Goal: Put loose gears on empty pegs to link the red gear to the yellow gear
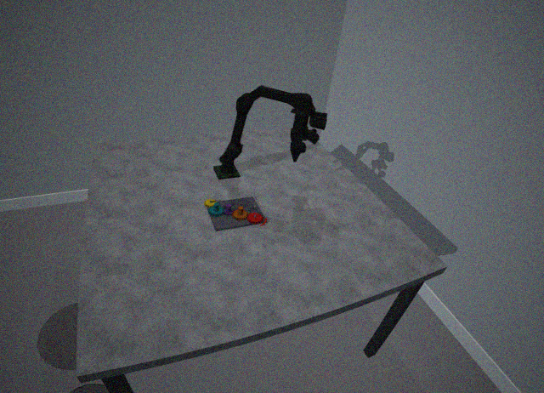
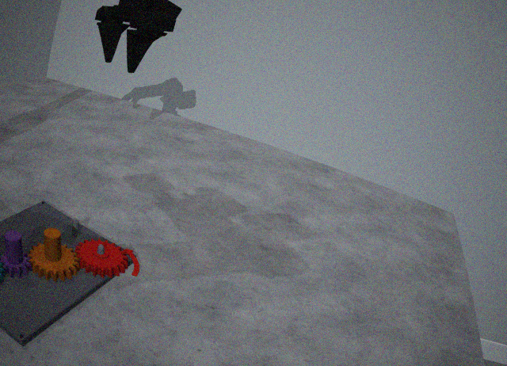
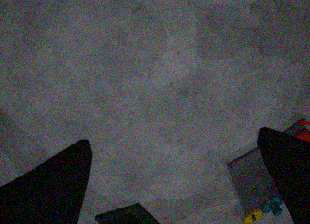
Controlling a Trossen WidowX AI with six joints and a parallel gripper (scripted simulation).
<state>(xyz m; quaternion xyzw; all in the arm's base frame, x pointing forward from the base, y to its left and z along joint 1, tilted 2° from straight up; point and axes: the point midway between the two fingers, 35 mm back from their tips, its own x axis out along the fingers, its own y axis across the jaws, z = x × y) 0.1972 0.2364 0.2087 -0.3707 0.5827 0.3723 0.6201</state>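
Observation:
The grey board (image 1: 228, 224) (image 2: 24, 305) (image 3: 248, 173) carries a row of gears. The red gear (image 1: 254, 218) (image 2: 101, 261) is at one end, beside the red arrow (image 2: 135, 263). The orange gear (image 1: 240, 214) (image 2: 53, 268) sits flat beside it, teeth against the red gear's. The purple gear (image 1: 228, 210) (image 2: 15, 265) is next to the orange one. The teal gear (image 1: 215, 210) (image 3: 272, 206) lies between the purple gear and the yellow gear (image 1: 210, 202) (image 3: 252, 216). My gripper (image 1: 295, 160) (image 2: 119, 67) (image 3: 178, 143) is open and empty, high above the table, away from the board.
An empty peg (image 2: 75, 227) stands on the board behind the orange and red gears. The arm's base (image 1: 226, 172) (image 3: 127, 215) stands on the table behind the board. A wall rises beyond the table's far right edge, with the arm's shadow on it.

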